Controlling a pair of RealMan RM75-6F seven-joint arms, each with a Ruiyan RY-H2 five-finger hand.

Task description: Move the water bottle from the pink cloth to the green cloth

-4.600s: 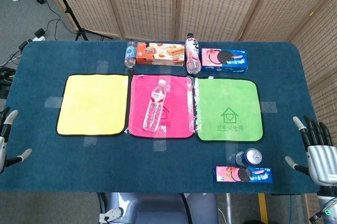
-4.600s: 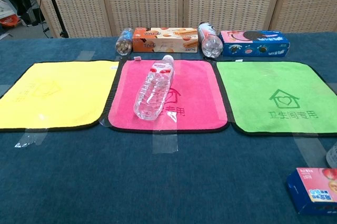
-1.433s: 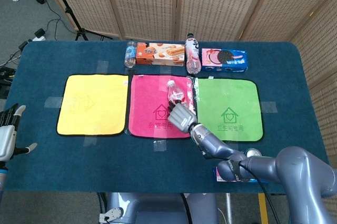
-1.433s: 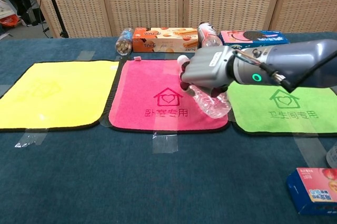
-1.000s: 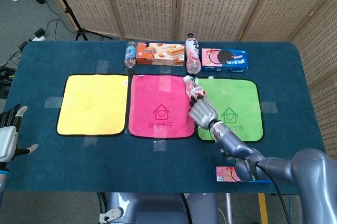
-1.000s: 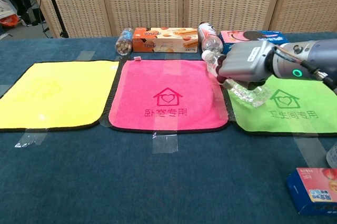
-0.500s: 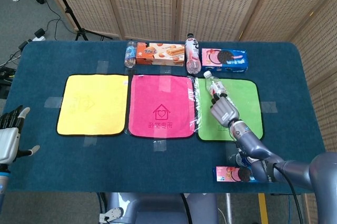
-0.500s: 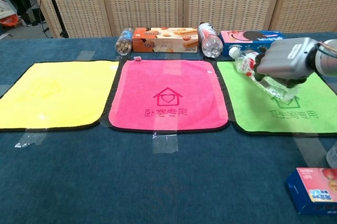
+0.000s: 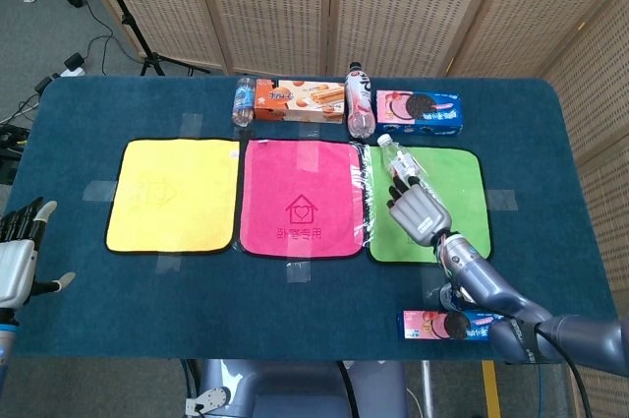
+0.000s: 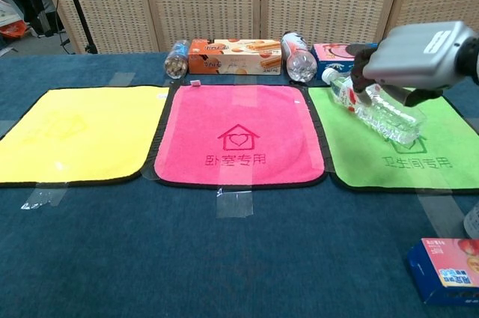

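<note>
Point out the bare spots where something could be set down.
Free: the whole pink cloth, the yellow cloth, and the blue table strip in front of both. Crowded: the back edge with boxes and bottles, and the green cloth, under the water bottle.

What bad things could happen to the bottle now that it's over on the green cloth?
The water bottle lies on its side on the green cloth, so it might roll off once let go. The right hand is right above it with fingers close around it, so pulling away could drag or nudge it. Its cap end sits near the cloth's left edge by the pink cloth, so a small push could send it back over.
</note>
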